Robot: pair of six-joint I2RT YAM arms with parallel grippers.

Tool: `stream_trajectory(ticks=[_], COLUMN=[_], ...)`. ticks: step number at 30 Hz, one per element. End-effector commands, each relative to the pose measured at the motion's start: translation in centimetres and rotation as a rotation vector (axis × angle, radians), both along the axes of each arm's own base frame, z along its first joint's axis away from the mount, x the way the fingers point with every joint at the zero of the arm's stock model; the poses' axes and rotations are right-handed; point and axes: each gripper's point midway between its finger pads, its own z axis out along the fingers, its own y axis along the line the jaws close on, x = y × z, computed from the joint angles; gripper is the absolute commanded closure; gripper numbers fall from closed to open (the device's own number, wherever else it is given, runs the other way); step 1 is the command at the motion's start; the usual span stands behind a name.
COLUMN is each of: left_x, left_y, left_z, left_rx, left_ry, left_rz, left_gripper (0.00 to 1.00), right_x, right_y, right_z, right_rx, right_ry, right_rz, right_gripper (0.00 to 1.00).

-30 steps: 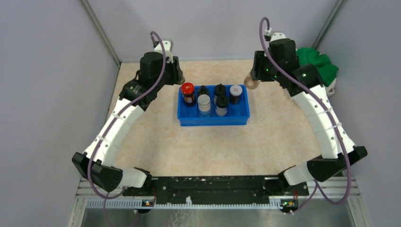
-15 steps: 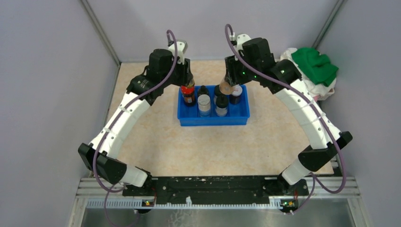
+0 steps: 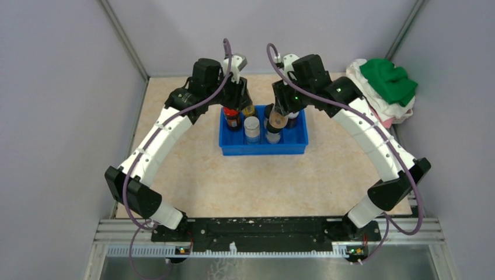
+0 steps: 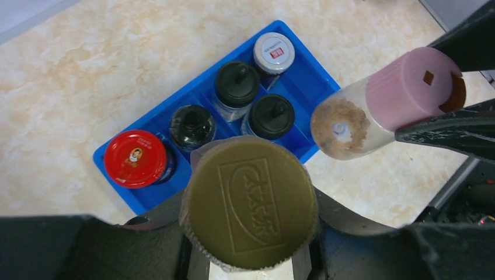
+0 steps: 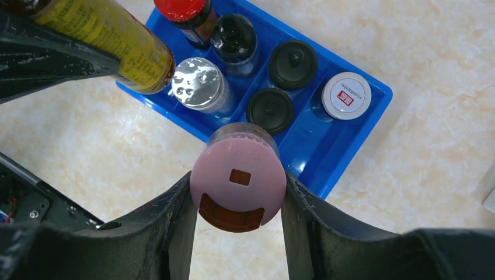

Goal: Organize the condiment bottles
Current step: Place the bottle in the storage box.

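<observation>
Aloft together: two held, six more condiment bottles (image 3: 253, 125) standing in the blue tray (image 3: 262, 149) on the table (image 3: 233, 181) beneath the fingers.
Left fingers (image 4: 156, 224) pinch one olive-lidded, yellow-labelled bottle (image 4: 251, 201); right fingers (image 5: 175, 221) pinch one pink-capped shaker (image 5: 238, 175). Below them: three black-capped bottles (image 5: 295, 56), one red-capped jar (image 4: 135, 158), one white-capped jar (image 5: 346, 95), one foil-topped jar (image 5: 198, 81).

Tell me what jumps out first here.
The left gripper holds a gold-capped bottle and the right gripper holds a pink-capped jar, side by side just above the blue tray. In the tray stand six bottles. A green cloth is bunched in the far right corner.
</observation>
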Motion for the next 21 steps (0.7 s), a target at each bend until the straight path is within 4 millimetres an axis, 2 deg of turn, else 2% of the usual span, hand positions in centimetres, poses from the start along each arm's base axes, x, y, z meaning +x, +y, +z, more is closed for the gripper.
stream_trajectory(ticks=[1,12,16,21], left_x=[-0.9,-1.0,0.3,2.3], left_y=[-2.5,-3.2,-1.8,1.5], left_z=[3.7,1.9,1.0,-0.7], left_rx=[-0.079,-0.074,-0.025,0.046], left_ry=[-0.098,-0.083,-0.094,-0.097], left_rz=[-0.142,-0.160,-0.057,0.174], left_gripper=[0.95,0.95,0.95,0.96], right_x=[0.6,1.8,2.5,3.7], right_y=[0.1,1.1,-0.1,-2.8], right_z=[1.7,1.0,0.2,-0.6], right_rx=[0.024,0.064,0.025,-0.029], right_ry=[-0.075,-0.081,-0.091,-0.122], right_rz=[0.000,-0.031,-0.101,-0.261], right_gripper=[1.00,1.00,1.00,1.00])
